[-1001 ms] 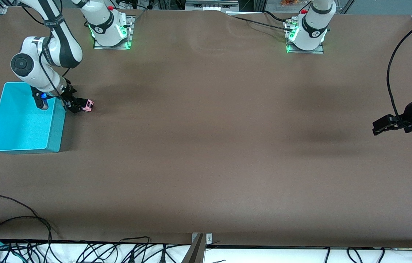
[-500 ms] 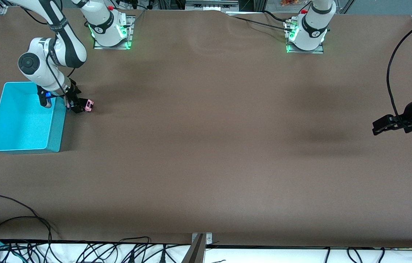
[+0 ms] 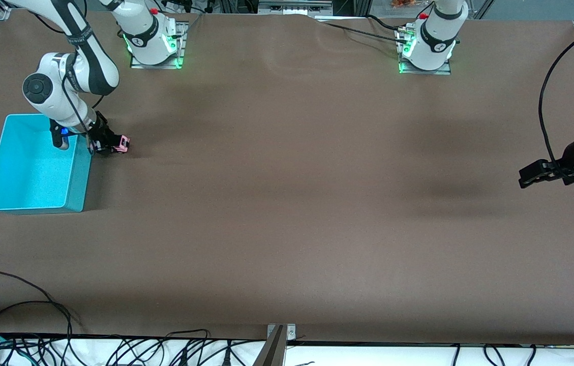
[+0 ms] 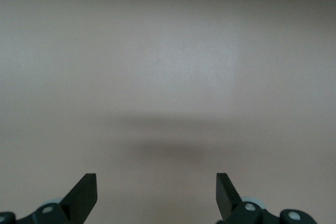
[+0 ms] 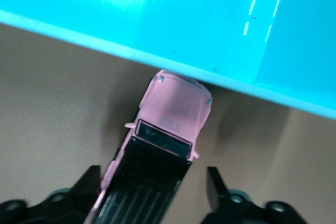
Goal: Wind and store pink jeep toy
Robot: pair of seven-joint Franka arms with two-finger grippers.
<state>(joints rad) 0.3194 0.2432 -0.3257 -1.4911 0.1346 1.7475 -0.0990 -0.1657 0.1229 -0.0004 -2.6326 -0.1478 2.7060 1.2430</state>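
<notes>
The pink jeep toy (image 3: 123, 145) stands on the brown table beside the turquoise bin (image 3: 77, 178), at the right arm's end. In the right wrist view the jeep (image 5: 176, 108) has its pink hood against the bin's outer wall (image 5: 157, 19). My right gripper (image 3: 110, 146) is low over the jeep's black roof and closing. Its fingers straddle the jeep (image 5: 153, 176): one finger (image 5: 92, 182) touches the jeep's side, the other stands a little apart. My left gripper (image 3: 526, 178) waits open and empty over bare table at the left arm's end, as the left wrist view (image 4: 156, 184) shows.
The bin is empty inside as far as it shows. The two arm bases (image 3: 154, 40) (image 3: 426, 46) stand along the table's top edge. Cables (image 3: 22, 305) lie at the table's front edge.
My right arm's wrist has swung and shifted a little toward the bases, with the gripper staying at the jeep. The jeep has barely shifted. The left arm has not moved.
</notes>
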